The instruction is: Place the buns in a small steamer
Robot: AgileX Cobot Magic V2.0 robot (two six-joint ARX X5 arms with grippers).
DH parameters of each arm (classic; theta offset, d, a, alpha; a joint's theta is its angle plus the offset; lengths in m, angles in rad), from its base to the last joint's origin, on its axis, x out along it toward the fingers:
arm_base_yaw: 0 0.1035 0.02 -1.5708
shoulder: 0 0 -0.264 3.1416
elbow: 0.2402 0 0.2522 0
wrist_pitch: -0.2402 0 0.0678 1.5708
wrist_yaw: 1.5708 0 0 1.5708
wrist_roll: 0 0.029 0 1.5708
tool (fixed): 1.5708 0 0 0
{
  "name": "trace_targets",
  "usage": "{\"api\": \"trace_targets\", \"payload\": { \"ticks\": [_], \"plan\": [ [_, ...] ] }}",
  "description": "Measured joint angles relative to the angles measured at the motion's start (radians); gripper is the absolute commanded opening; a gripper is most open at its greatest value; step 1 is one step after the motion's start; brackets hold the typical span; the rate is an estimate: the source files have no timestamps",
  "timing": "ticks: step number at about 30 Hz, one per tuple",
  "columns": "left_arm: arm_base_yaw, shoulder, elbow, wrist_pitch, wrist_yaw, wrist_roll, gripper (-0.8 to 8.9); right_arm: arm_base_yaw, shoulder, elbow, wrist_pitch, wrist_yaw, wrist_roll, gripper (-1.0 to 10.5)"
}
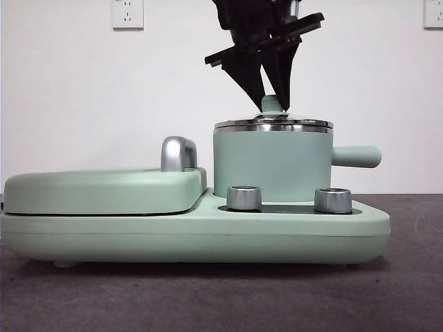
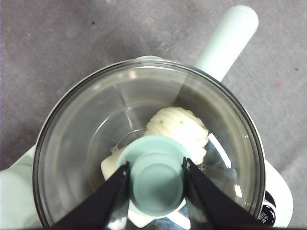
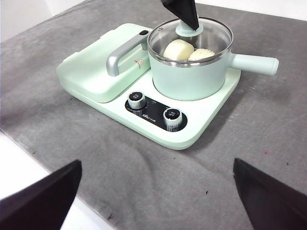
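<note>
The small steamer (image 1: 270, 166) stands on the right half of the mint-green cooker base, its glass lid (image 1: 273, 125) resting on the steel rim. Through the lid both buns show inside: a smooth one (image 3: 177, 49) and a ridged one with green specks (image 2: 180, 129). My left gripper (image 1: 272, 97) comes down from above, its jaws pressed against either side of the lid's green knob (image 2: 156, 177). My right gripper (image 3: 157, 162) hovers open, high and well back from the cooker, holding nothing.
The flat griddle section (image 1: 104, 190) with its chrome handle (image 1: 178, 153) fills the base's left half. Two steel dials (image 1: 243, 197) sit in front of the pot. The pot's side handle (image 1: 356, 156) sticks out right. The table edge (image 3: 29, 158) is close to my right arm.
</note>
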Motion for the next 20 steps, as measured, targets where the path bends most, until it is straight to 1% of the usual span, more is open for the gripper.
{"api": "trace_targets", "payload": {
  "ticks": [5, 6, 7, 10, 11, 12, 13, 14, 16, 18, 20],
  "plan": [
    [0.0, 0.004, 0.006, 0.0, 0.0, 0.0, 0.19, 0.0, 0.0, 0.0, 0.0, 0.0, 0.006, 5.0],
    [0.0, 0.005, 0.006, -0.001, 0.0, 0.0, 0.33, 0.0, 0.0, 0.0, 0.0, 0.0, 0.006, 5.0],
    [0.0, 0.005, 0.006, -0.001, 0.0, 0.0, 0.74, 0.0, 0.0, 0.0, 0.0, 0.0, 0.006, 5.0],
    [0.0, 0.012, 0.019, -0.001, -0.003, -0.003, 4.33, 0.0, 0.0, 0.0, 0.0, 0.0, 0.006, 5.1],
    [-0.002, 0.019, 0.04, -0.001, -0.018, -0.003, 5.02, 0.0, 0.0, 0.0, 0.0, 0.0, 0.006, 5.0],
    [-0.002, 0.019, 0.064, -0.001, -0.029, -0.006, 5.5, 0.0, 0.0, 0.0, 0.0, 0.0, 0.006, 5.1],
    [-0.001, 0.019, 0.1, -0.001, -0.032, -0.019, 5.72, 0.0, 0.0, 0.0, 0.0, 0.0, 0.006, 5.1],
    [0.0, 0.015, 0.134, -0.004, -0.033, -0.038, 5.72, 0.0, 0.0, 0.0, 0.0, 0.0, 0.006, 5.0],
    [0.0, -0.037, 0.143, -0.008, -0.033, -0.082, 5.69, 0.0, 0.0, 0.0, 0.0, 0.0, 0.006, 5.1],
    [-0.011, -0.129, 0.124, -0.009, -0.033, -0.111, 5.63, 0.0, 0.0, 0.0, 0.0, 0.0, 0.006, 5.0],
    [-0.046, -0.241, 0.115, -0.009, -0.032, -0.124, 5.61, 0.0, 0.0, 0.0, 0.0, -0.001, 0.006, 5.1]
  ]
}}
